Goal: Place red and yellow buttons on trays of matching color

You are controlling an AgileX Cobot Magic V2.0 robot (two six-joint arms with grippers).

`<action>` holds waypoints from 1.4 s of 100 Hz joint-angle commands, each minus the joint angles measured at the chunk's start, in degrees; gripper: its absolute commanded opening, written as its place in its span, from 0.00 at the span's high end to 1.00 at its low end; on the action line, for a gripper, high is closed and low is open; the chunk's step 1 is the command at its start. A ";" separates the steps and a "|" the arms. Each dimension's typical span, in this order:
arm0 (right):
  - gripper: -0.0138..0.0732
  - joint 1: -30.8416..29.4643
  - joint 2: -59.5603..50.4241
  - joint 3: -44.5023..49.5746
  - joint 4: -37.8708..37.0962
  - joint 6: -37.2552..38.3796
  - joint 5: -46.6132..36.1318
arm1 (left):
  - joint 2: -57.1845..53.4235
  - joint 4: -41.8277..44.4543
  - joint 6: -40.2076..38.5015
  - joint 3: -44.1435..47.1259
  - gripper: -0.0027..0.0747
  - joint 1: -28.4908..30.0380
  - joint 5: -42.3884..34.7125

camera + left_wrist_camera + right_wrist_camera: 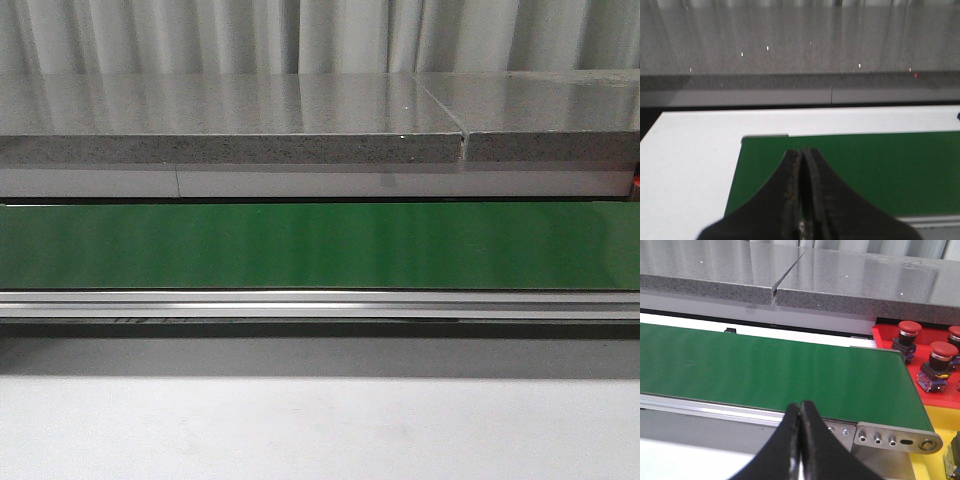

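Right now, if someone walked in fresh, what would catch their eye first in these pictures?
The long green conveyor belt runs across the whole front view, bare, below a grey speckled stone ledge. In the right wrist view, a bright red tray past the belt's end holds red-capped buttons, with a yellow tray beside it. Both the left tool and right tool point shut toward the belt, short of it.

You're looking at a factory-style test cell: green conveyor belt point(320, 245) on a metal frame just past your right claw point(800, 412), grey stone slabs point(230, 120) behind, curtain point(300, 35) backdrop.
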 commanded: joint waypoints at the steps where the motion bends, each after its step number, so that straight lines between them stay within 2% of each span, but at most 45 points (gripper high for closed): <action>1: 0.92 0.06 -0.91 -0.57 -0.66 0.04 -4.82 | -1.55 -0.01 -0.48 2.98 0.99 -0.17 -13.81; 14: 0.92 0.06 -0.91 -0.57 -0.66 0.04 -4.82 | -6.55 0.04 -0.94 10.20 0.99 -0.17 -19.50; 46: 0.92 0.06 -0.91 -0.57 -0.66 0.04 -4.82 | -19.87 1.93 -4.75 20.63 0.99 -0.17 -20.49; 56: 0.92 0.06 -0.85 -0.57 -0.66 0.04 -4.82 | -19.53 2.14 -4.86 20.61 0.99 -0.17 -18.16; 140: 0.92 0.06 -0.85 -0.57 -0.66 0.04 -4.77 | -19.65 2.14 -4.86 20.61 0.99 -0.17 -17.93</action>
